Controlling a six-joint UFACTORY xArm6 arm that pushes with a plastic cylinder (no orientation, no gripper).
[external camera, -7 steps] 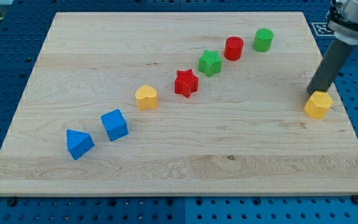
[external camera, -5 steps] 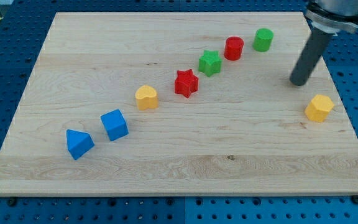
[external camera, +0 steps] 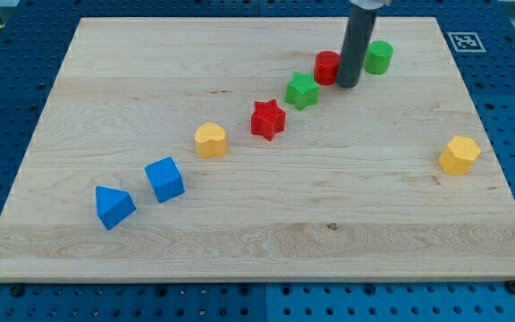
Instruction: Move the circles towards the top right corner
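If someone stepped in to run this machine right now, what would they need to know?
My tip sits between the red round cylinder block and the green round cylinder block, close against the red one's right side.
Both circles lie near the top of the wooden board, short of its top right corner.
Nothing visibly done yet.
Left: push both circles rightward and upward to that corner.

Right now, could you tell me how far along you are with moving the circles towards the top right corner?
Nothing looks done yet: the red cylinder and green cylinder sit in the diagonal row of blocks, short of the board's top right corner. In hand: my tip stands between them, close against the red one's right side. Left: pushing both cylinders up and right.
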